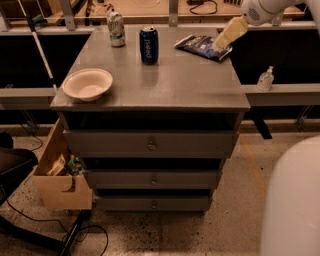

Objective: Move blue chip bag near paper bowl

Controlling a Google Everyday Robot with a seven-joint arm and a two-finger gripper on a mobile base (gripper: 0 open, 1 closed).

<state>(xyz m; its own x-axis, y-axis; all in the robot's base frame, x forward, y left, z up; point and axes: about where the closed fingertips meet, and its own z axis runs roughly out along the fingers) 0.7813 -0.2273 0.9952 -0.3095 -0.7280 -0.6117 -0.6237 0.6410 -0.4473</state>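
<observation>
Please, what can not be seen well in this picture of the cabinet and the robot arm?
1. Camera view: the gripper covers the right end of the blue chip bag; contact cannot be told.
2. Lettering on the bag and the blue can: too blurred to read.
3. The arm: cut off by the top edge.
4. Contents of the cardboard box: dim, partly behind its wall.

Dim, warm light, probably from overhead, leaves a soft sheen on the table top [190, 85]; the drawers [150, 145] below sit shadowed. The gripper [220, 43], over the back right corner, looks blurred.
</observation>
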